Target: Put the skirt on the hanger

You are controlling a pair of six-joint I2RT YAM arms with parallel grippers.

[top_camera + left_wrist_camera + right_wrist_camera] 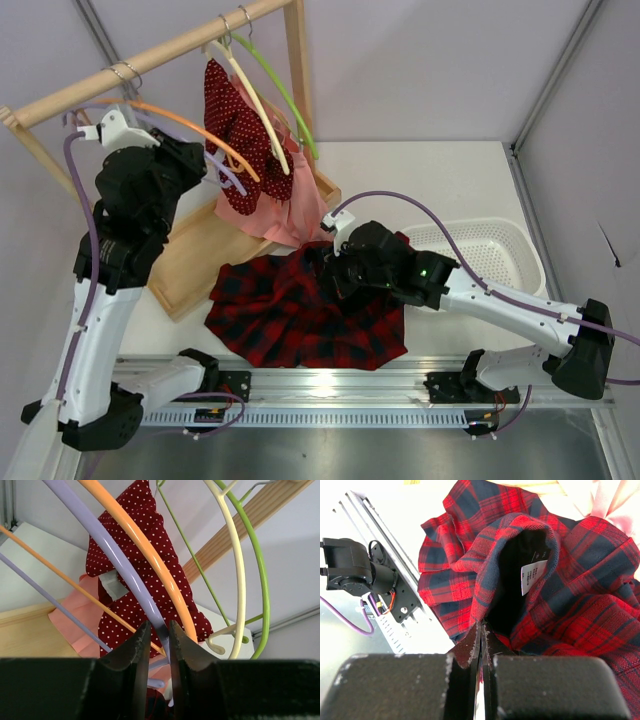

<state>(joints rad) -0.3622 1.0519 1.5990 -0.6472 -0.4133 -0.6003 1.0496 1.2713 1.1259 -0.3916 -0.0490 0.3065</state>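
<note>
My left claw (159, 630) is part open around the sloping arm of the lavender hanger (107, 547), at the far left just beside the orange hanger (135, 530). My right claw (481, 632) is pinched tight on the waistband edge of the skirt (600, 580), close to its white label (534, 577). The skirt lies spread on the worktop (440, 180) at near centre, and its far edge meets the pink garment (275, 195).

The skirt (300, 320) is red-and-navy plaid, the hanger (114, 555) pale lavender, the hanging garment (240, 125) red with white dots.
</note>
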